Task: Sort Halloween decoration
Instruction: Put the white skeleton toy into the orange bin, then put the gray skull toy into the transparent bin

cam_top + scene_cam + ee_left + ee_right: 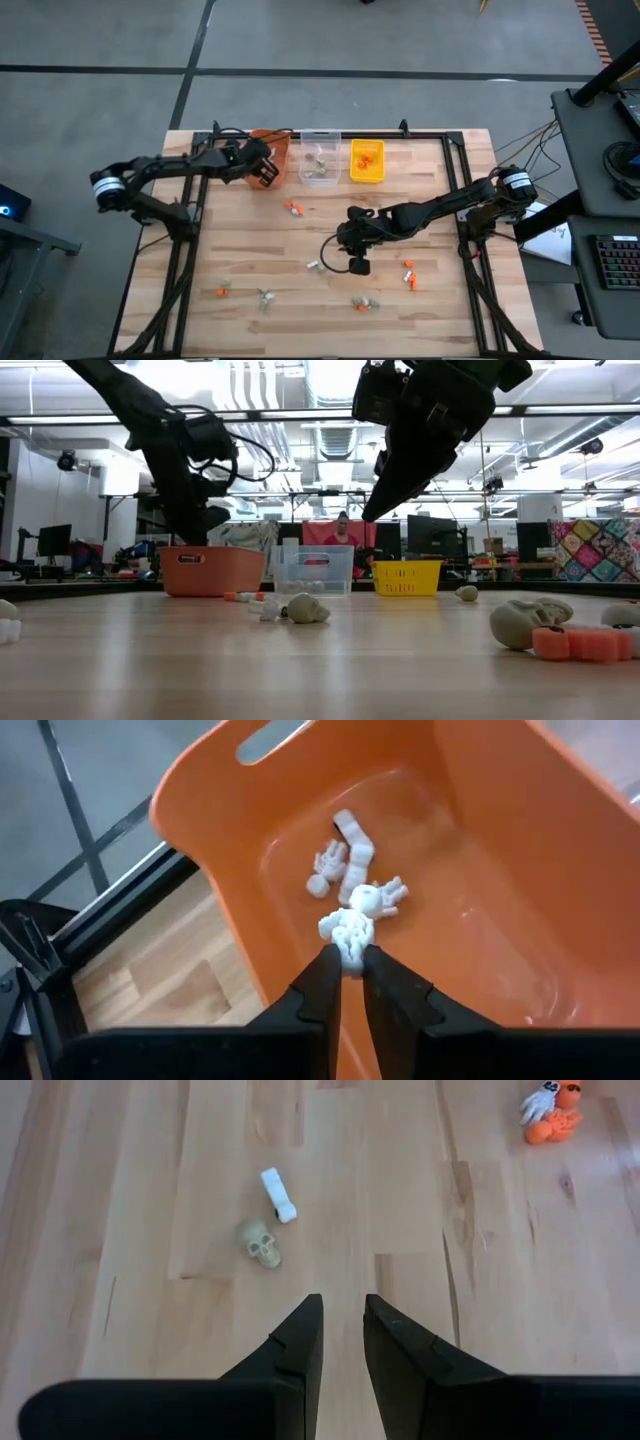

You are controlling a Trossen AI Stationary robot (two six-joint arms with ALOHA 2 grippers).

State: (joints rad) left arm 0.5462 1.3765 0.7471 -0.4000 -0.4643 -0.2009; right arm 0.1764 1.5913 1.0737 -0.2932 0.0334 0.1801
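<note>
Two grippers at work. Left gripper [347, 982] over orange bin [520, 870], fingers nearly closed, pinching small white skeleton figure [348, 932] at the tips; two more white trinkets [340, 860] on bin floor just beyond. Right gripper [343, 1342] above mid-table, fingers narrow, nothing between them; tan skull [260, 1244] and white piece [279, 1195] lying ahead of it, touching or nearly so. Orange and white trinkets [552, 1112] farther off. Clear bin [320, 157] and yellow bin [367, 162] beside orange one, well apart from right gripper

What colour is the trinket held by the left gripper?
White; the trinket in the left gripper shows best in the left wrist view.
</note>
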